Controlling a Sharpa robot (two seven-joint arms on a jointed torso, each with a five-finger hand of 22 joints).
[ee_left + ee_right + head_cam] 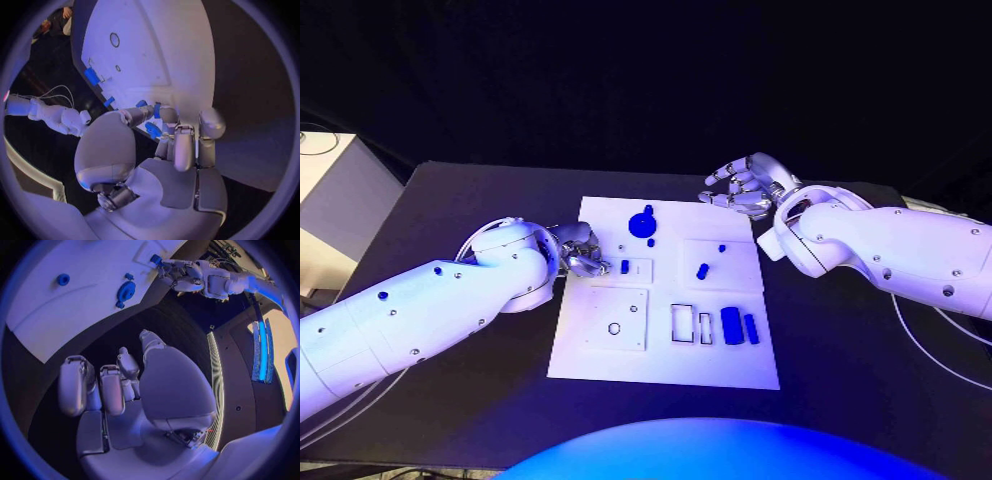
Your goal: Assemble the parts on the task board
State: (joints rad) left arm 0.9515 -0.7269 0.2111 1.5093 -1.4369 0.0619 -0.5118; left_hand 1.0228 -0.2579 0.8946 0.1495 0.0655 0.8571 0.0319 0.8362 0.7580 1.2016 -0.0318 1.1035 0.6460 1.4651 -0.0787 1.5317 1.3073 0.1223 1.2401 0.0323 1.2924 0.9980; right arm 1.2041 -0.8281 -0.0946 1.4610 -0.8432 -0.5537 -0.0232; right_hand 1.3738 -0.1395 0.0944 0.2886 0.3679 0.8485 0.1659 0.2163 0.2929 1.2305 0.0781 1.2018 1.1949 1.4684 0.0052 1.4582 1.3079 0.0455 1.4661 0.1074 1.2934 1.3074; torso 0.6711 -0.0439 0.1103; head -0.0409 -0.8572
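Black table [473, 210] with a matte top, corners cut at an angle at the far side. Beyond it, darkness, no wall to make out. At the table's left, a pale cabinet [336, 200] with a dark cable [318, 135] on top. Thin white cables [935, 350] trailing over the tabletop at the right. Bluish-violet light over everything. A bright lit strip [261, 347] glowing beside a pale panel [281, 355].

head: above, looking down | wrists: close behind hands | shared: task board [661, 340]
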